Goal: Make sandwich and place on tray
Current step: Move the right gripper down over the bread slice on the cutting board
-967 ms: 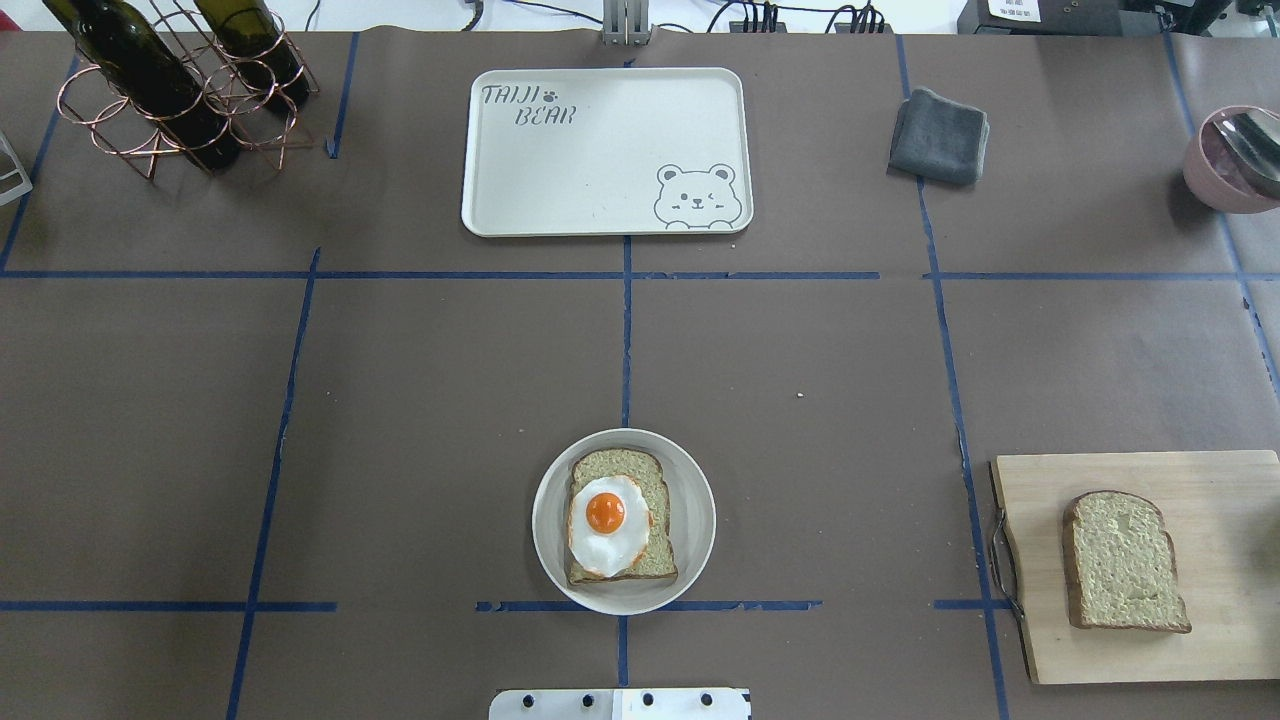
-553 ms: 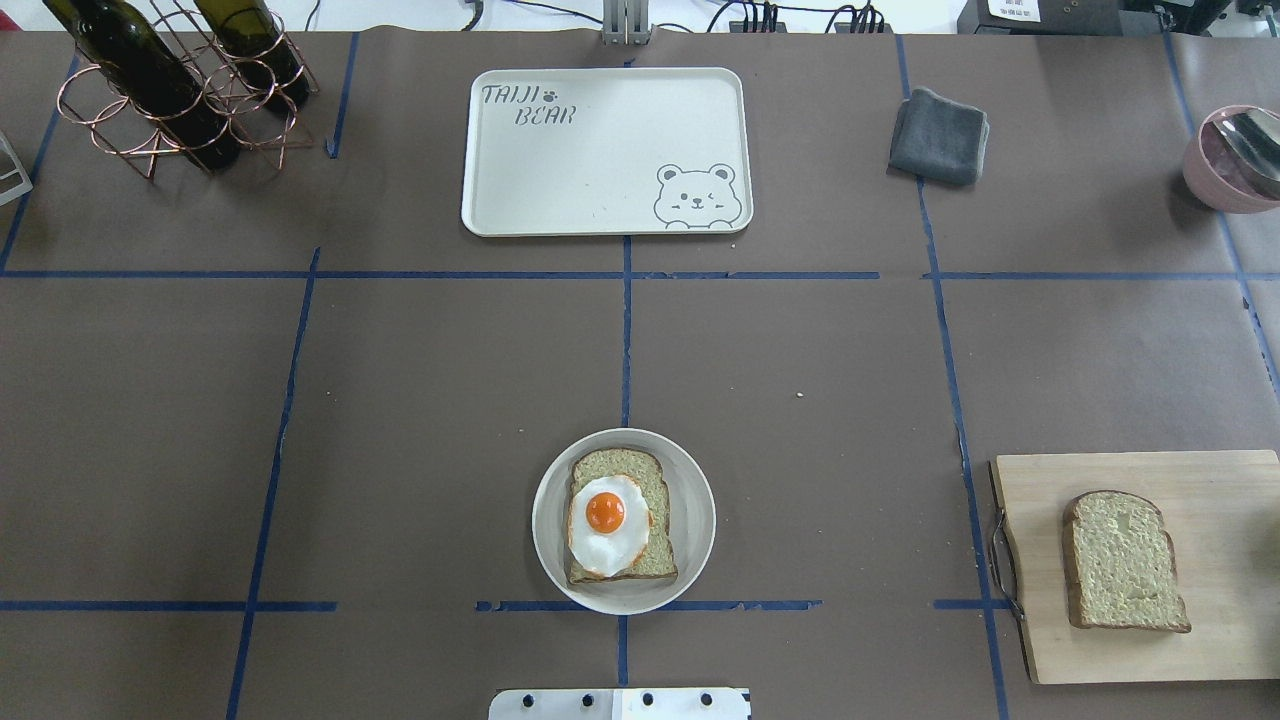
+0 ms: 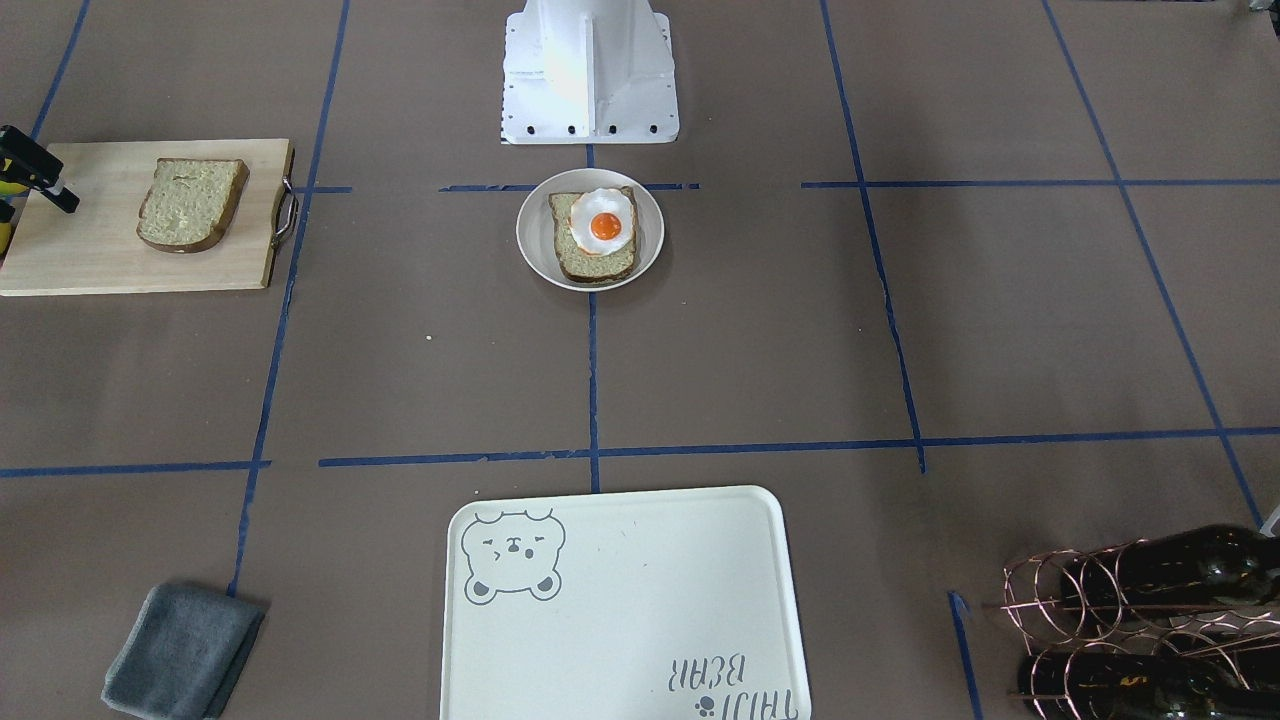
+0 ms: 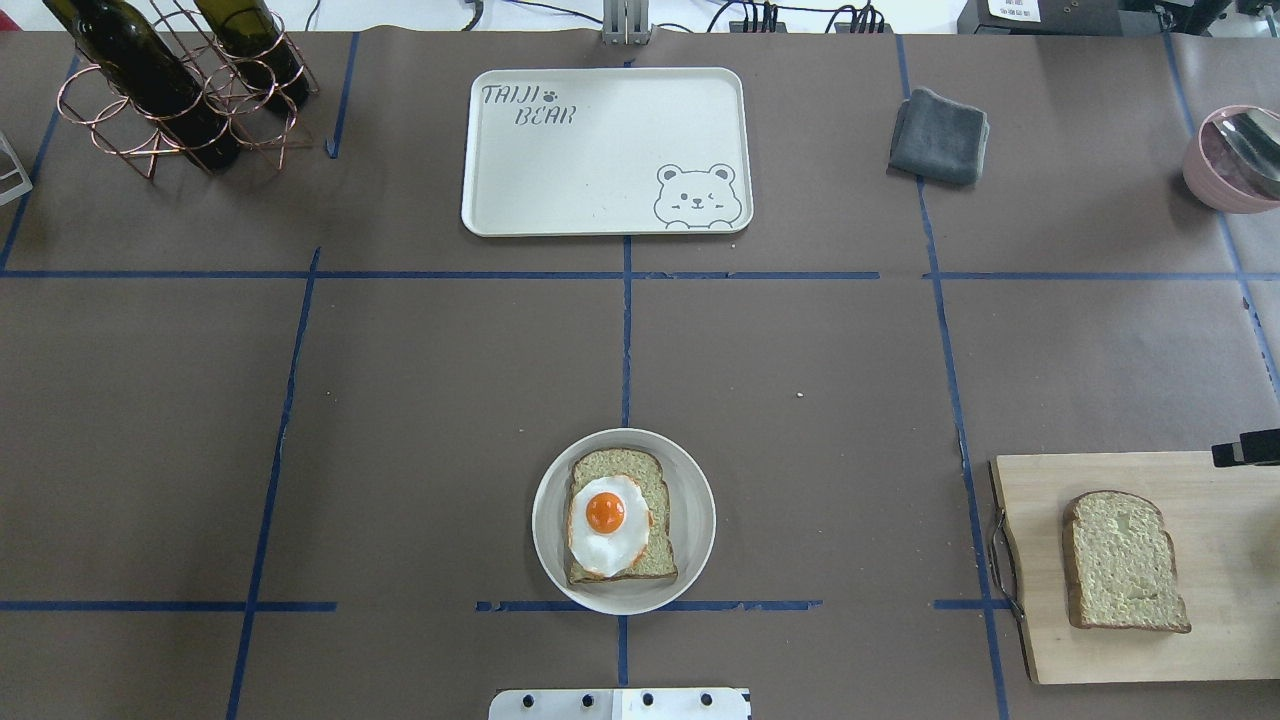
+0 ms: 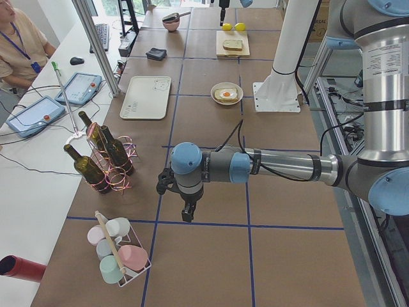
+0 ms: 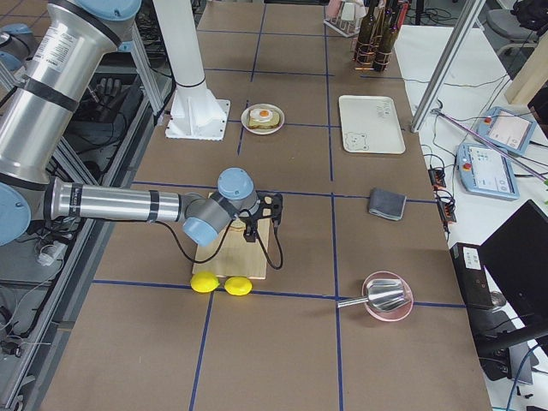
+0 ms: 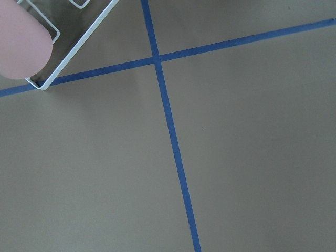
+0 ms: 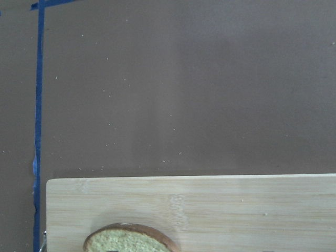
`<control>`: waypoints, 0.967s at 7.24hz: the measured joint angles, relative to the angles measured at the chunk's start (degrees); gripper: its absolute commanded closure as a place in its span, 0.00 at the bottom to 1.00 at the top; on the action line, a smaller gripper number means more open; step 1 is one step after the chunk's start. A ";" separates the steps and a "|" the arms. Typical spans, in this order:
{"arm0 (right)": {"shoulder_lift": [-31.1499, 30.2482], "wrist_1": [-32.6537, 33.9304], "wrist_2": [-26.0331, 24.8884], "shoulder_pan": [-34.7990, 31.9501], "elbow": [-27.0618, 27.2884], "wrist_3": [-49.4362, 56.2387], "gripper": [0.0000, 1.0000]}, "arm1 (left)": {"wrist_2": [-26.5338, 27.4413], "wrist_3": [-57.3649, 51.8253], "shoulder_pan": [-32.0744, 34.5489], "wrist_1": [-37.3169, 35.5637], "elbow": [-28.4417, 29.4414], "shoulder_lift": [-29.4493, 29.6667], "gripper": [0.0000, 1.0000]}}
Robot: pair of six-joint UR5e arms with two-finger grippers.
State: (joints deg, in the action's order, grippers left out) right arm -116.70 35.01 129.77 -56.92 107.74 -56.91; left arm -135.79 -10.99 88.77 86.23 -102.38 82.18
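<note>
- The brown paper-covered worktop (image 4: 400,400) carried a sandwich (image 4: 660,558) judged half built
- The large cream rectangular bear-print tray (image 4: 600,180) lay unloaded, well apart from the food
- The light wooden cutting board (image 4: 1050,650) held the second square pale bread slice (image 4: 1125,560); the next move likely called for lowering onto it
- The small round white plate (image 4: 697,520) held the first bread slice (image 4: 625,465) under a white fried egg (image 4: 607,525)
- The right tool (image 4: 1245,450) hovered over the board's far edge, seemingly touching nothing, its jaws open
- The left tool (image 5: 185,214) hung far off, its opening untellable

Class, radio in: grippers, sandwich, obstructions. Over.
Left gripper far off, right gripper over cutting board; right open, left's state unclear. Egg on slice, plated; second slice on board. Tray path open.
</note>
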 measured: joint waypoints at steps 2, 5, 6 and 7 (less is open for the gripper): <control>-0.24 -4.53 -4.92 6.71 -0.49 -6.20 0.12 | 0.00 0.00 0.00 0.00 0.08 0.00 0.00; -0.28 -7.40 -12.72 16.24 -1.40 -11.10 0.23 | 0.00 0.00 0.00 0.00 0.15 0.00 0.00; -0.40 -7.52 -13.69 17.85 -1.70 -11.33 0.27 | 0.00 0.00 0.00 -0.01 0.16 0.00 0.00; -0.63 -7.58 -14.07 18.63 -1.89 -11.37 0.34 | 0.00 0.00 0.00 -0.01 0.16 0.00 0.00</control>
State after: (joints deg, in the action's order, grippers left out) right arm -117.33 27.42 115.70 -38.29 105.85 -68.28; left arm -135.79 -10.99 88.77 86.22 -102.22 82.18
